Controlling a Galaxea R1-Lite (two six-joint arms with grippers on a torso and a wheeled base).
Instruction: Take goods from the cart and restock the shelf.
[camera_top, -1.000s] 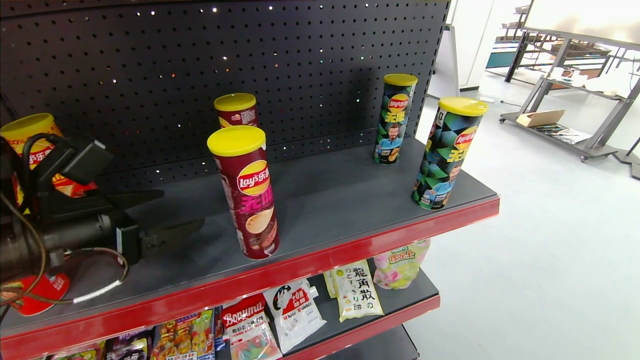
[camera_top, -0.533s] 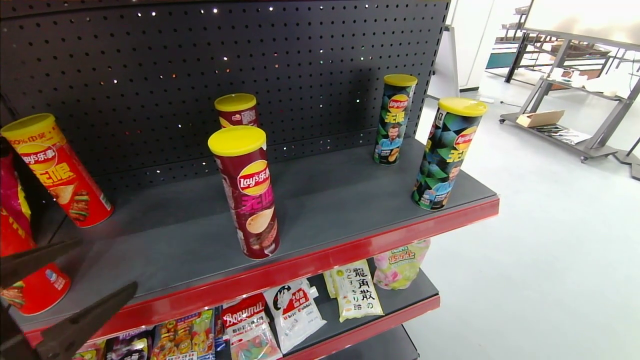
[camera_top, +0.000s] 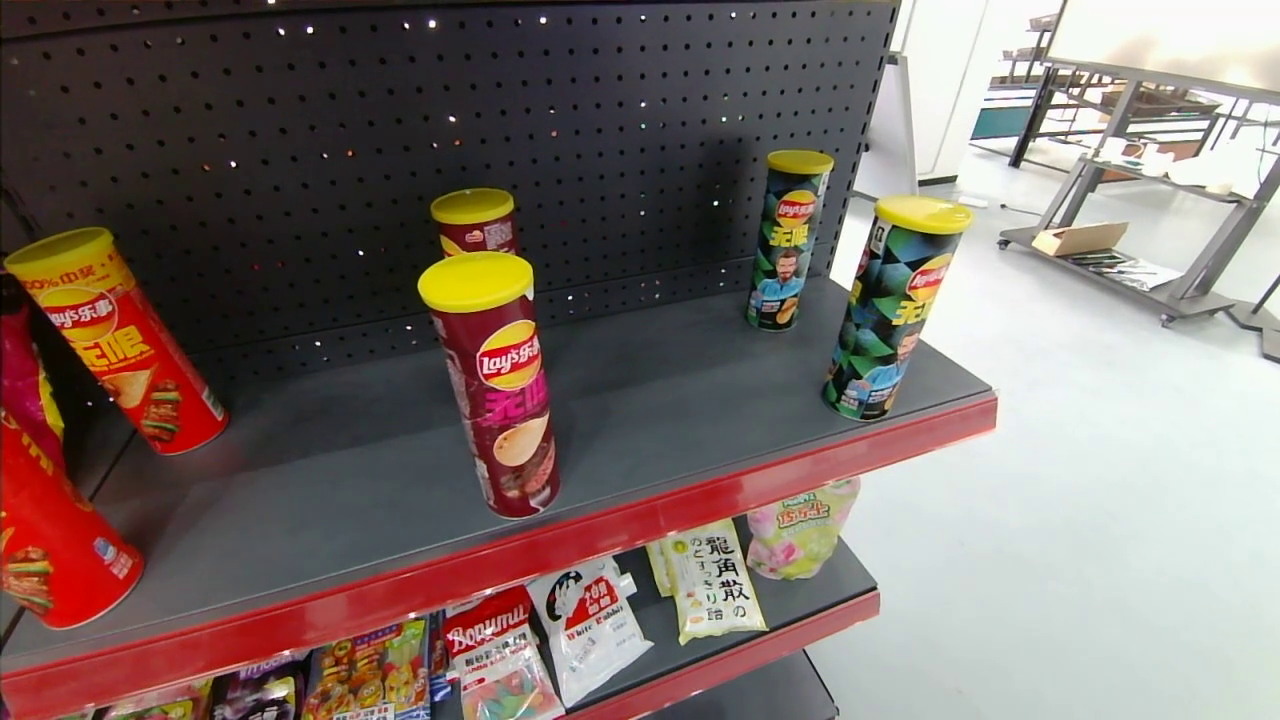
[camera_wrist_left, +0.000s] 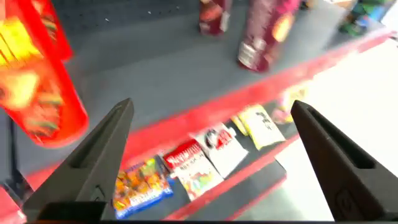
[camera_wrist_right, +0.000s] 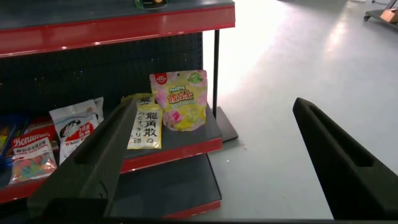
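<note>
Six chip cans stand upright on the grey top shelf (camera_top: 650, 400). Two are red: a back-left can (camera_top: 115, 340) and a front-left can (camera_top: 50, 540). At the middle stand a maroon front can (camera_top: 495, 385) and a maroon rear can (camera_top: 475, 220); to the right, a rear green can (camera_top: 790, 240) and a front green can (camera_top: 895, 305). My left gripper (camera_wrist_left: 211, 103) is open and empty, off the shelf's red front edge (camera_wrist_left: 186, 115), with a red can (camera_wrist_left: 37, 74) to one side. My right gripper (camera_wrist_right: 214, 102) is open and empty, facing the lower shelves.
Snack bags lie on the lower shelf (camera_top: 600, 620), among them a pink-green bag (camera_wrist_right: 180, 99). Black pegboard (camera_top: 400, 120) backs the shelf. Open grey floor (camera_top: 1080, 500) lies to the right, with metal racks (camera_top: 1150, 150) far behind.
My open left gripper has drawn back from over the left part of the top shelf and left the head view. The back-left red can now stands uncovered.
</note>
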